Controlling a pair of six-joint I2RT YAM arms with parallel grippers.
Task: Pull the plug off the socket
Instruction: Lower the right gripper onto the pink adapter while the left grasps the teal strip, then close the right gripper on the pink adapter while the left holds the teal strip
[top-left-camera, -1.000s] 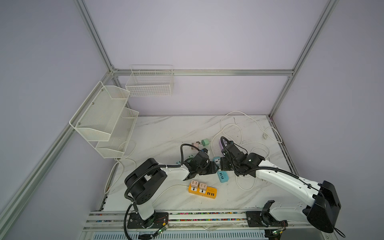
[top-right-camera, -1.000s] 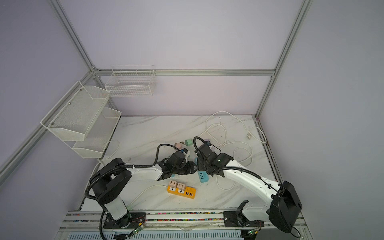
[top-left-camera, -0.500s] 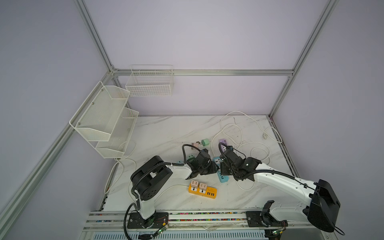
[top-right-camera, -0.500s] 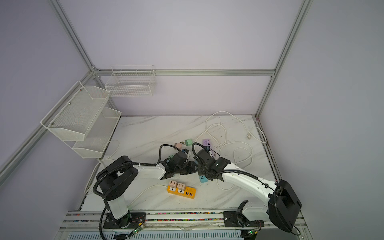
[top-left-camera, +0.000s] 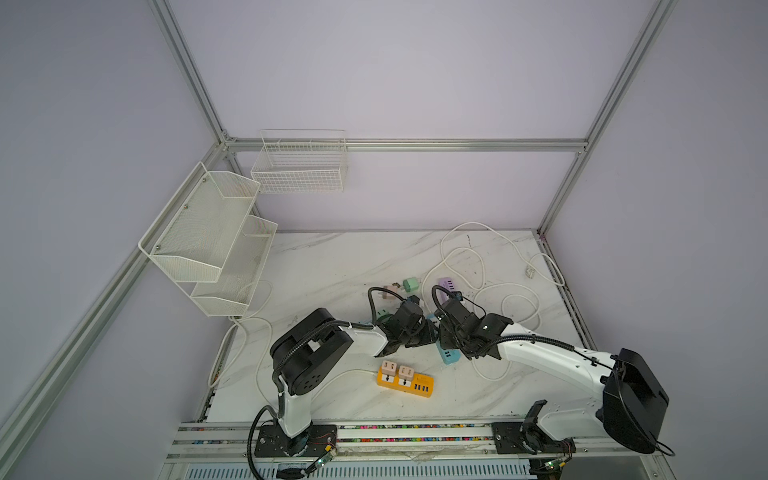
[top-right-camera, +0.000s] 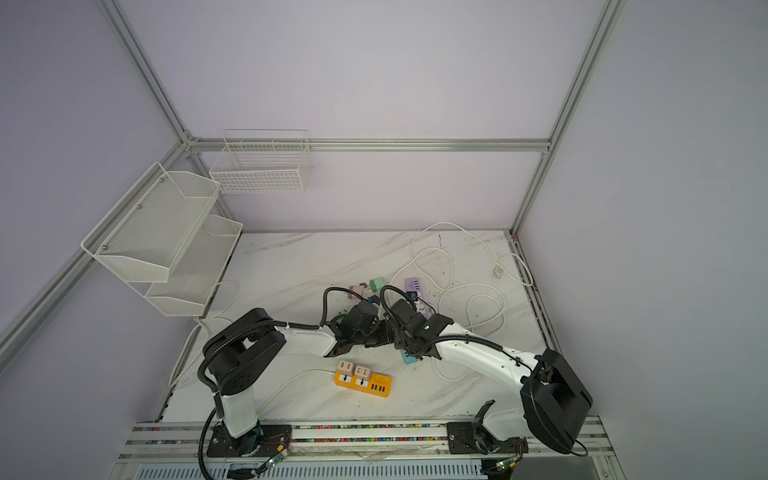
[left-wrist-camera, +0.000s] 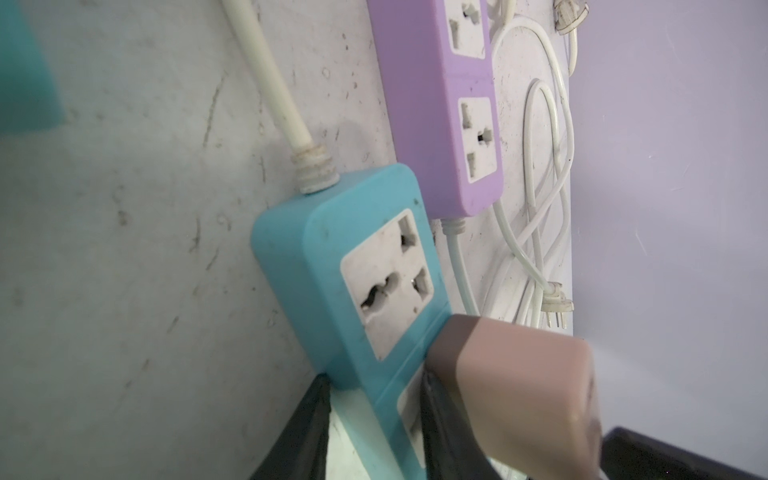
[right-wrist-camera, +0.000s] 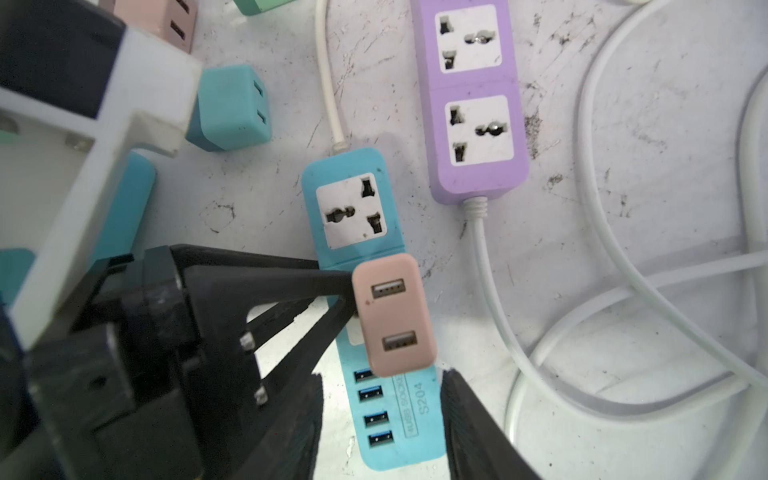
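A pink two-port USB plug (right-wrist-camera: 395, 320) sits in the second outlet of the blue socket strip (right-wrist-camera: 399, 449), which lies flat on the marble table. In the left wrist view the plug (left-wrist-camera: 511, 390) stands on the strip (left-wrist-camera: 291, 249). My left gripper (left-wrist-camera: 378, 415) has its jaws narrow around the strip's edge beside the plug. One finger is at the strip's side and the other is against the plug's base. My right gripper (right-wrist-camera: 380, 415) hangs open over the strip's USB end, just short of the plug. In both top views the two grippers (top-left-camera: 430, 338) (top-left-camera: 444, 340) hide the plug.
A purple socket strip (right-wrist-camera: 473, 89) lies right beside the blue one. A teal cube charger (right-wrist-camera: 232, 108) and white cable loops (top-left-camera: 498, 291) lie around them. An orange strip (top-left-camera: 405, 376) with two plugs is nearer the front rail. Wire shelves (top-left-camera: 208, 241) hang on the left wall.
Both grippers have come down over the blue strip from either side. The jaws of each have narrowed. The right gripper has come down towards the plug.
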